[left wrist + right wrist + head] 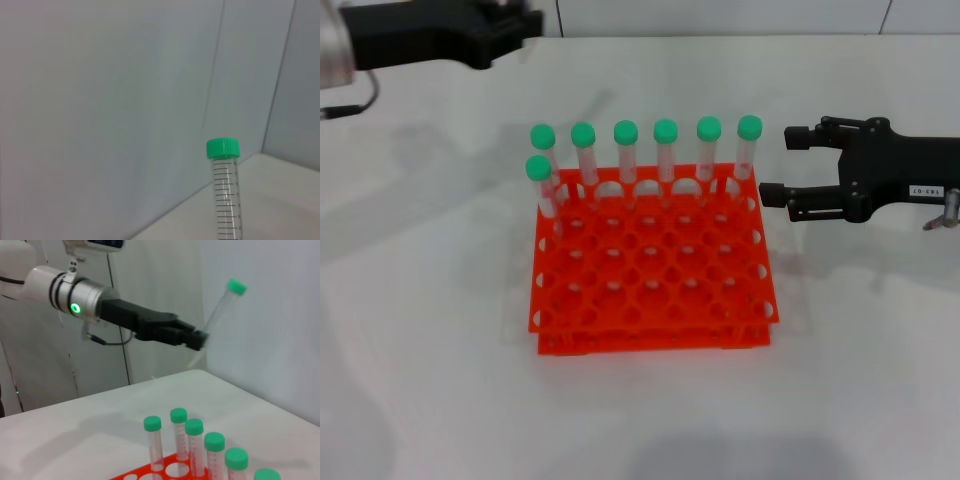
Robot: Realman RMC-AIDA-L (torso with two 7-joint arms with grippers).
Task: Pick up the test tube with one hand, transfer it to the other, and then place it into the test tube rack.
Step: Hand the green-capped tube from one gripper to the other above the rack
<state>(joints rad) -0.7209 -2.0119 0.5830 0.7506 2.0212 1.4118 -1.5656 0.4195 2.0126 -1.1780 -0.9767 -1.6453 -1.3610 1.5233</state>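
Left hand (197,340), raised over the counter's (430,380) far left corner, pinches the test tube (220,310) near its lower end; the tube tilts, green cap uppermost, with black graduation marks along its wall. Right hand (788,165), fingers spread and empty, carries a small white label with unreadable print near the right edge. The test tube rack (650,290) stands mid-counter holding seven capped tubes (625,150) in its far rows, with bare counter all around it.
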